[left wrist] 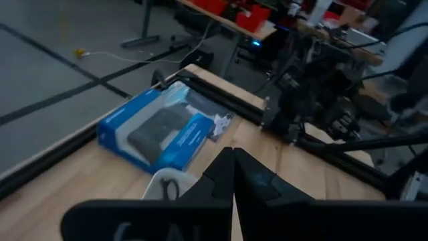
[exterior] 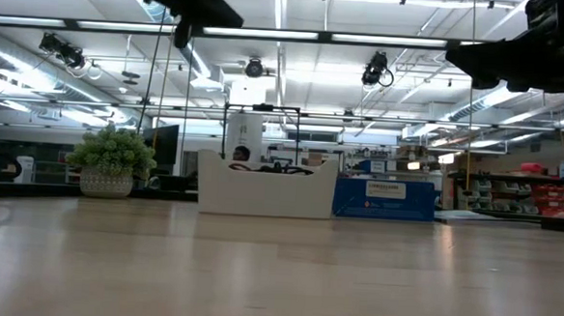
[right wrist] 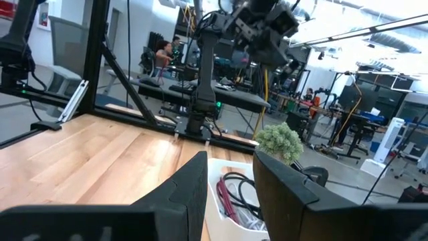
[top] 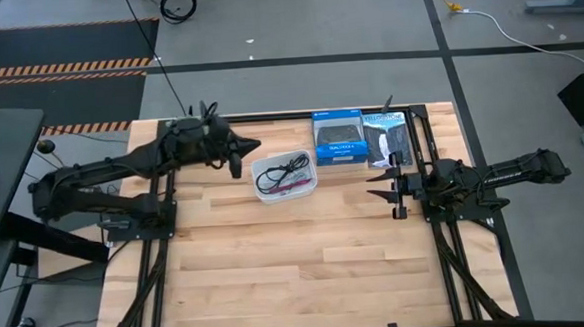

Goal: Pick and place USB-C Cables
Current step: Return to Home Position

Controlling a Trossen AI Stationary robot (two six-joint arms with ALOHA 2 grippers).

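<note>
High view: the USB-C cables (top: 287, 170) lie coiled inside the white bin (top: 274, 195) at upper centre of the wooden surface (top: 297, 253), with a blue box (top: 339, 138) just to its right. The left gripper (top: 236, 162) hangs beside the bin's left edge, and the right gripper (top: 381, 187) is well to its right.

Low view: the bin stands mid-frame, cable loops showing above its rim.

Left wrist view: that gripper's fingers press together.

Right wrist view: that gripper's fingers stand parted, and the cables in the bin show low between them.
</note>
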